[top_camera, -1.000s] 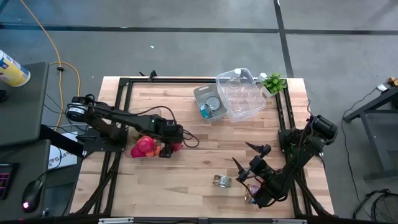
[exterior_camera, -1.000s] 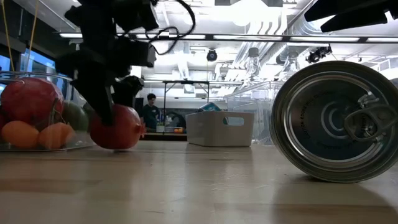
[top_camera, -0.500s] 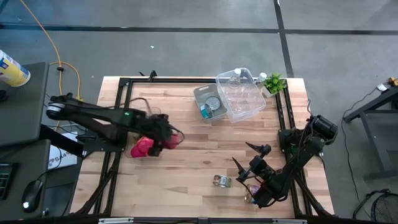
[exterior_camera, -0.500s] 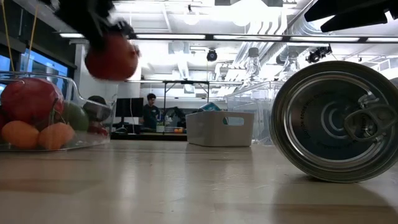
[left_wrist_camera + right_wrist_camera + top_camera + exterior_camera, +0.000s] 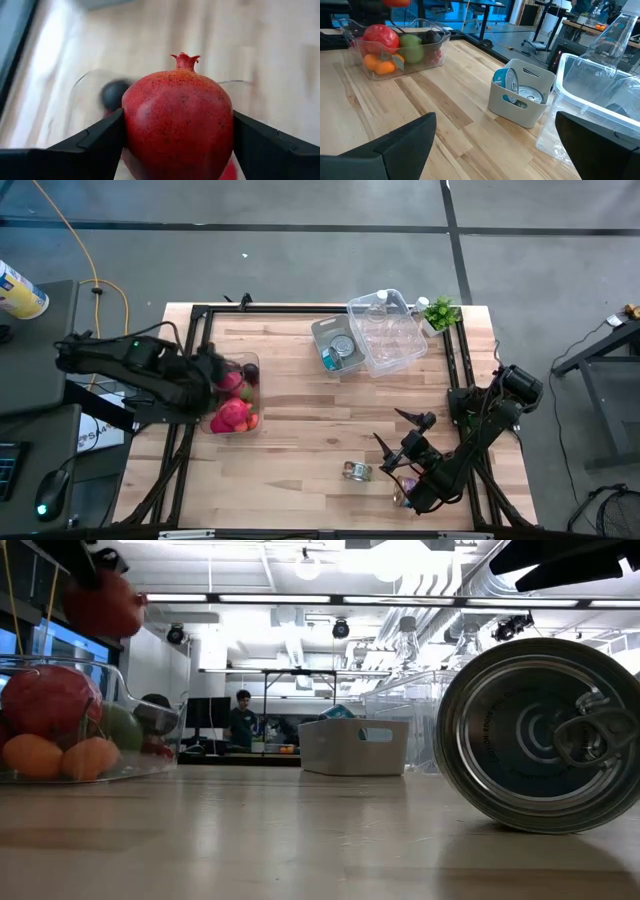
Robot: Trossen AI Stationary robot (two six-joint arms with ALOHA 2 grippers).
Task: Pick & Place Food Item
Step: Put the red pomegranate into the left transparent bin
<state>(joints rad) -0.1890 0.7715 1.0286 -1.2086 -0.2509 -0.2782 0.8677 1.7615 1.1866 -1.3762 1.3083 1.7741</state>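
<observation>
1. Silver tin can (image 5: pixel 545 735) is lying on its side nearest the low camera, on the wooden desk (image 5: pixel 320 430); from above it is sitting near the desk's front edge, just beside the right hand (image 5: pixel 398 443).
2. Right hand is staying still in the air at the desk's front right corner, its two fingers standing wide apart and gripping nothing.
3. Red pomegranate (image 5: pixel 177 122) is being gripped between the two dark fingers (image 5: pixel 95 142) of the left hand (image 5: pixel 213 370), one finger pressing on each side of the fruit.
4. Left hand is holding the pomegranate in the air above the clear fruit bowl (image 5: pixel 250 423) at the desk's left side; the fruit is showing above the bowl's rim in the low view.
5. Clear fruit bowl is holding another red pomegranate (image 5: pixel 381 35), a green fruit (image 5: pixel 412 48) and orange fruits (image 5: pixel 382 63).
6. Grey bin (image 5: pixel 333 345) with cans inside is standing farther back, touching a clear plastic tub (image 5: pixel 388 332).
7. Small green plant (image 5: pixel 438 311) is sitting at the far right corner.
8. Person (image 5: pixel 242 720) is standing in the room beyond the desk.
</observation>
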